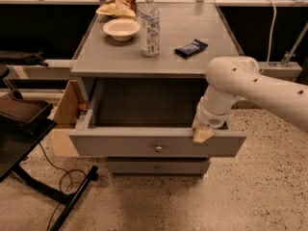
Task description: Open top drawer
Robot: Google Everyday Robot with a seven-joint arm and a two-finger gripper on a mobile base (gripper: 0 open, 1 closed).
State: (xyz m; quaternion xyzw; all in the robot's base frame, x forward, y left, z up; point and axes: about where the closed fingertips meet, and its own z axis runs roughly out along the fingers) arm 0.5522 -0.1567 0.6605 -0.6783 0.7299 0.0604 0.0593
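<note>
top drawer (pixel 115 146): grey wooden box, pulled out
knob (pixel 158 148): small, round, metal
gripper (pixel 202 134): on its front rim, grip unclear

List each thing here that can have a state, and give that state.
top drawer: pulled out, open.
lower drawer: pushed in.
gripper: at the top drawer's front edge, right of the knob.
water bottle: upright, capped, on the tabletop.
bowl: upright on the tabletop.
dark packet: lying flat on the tabletop.
</note>
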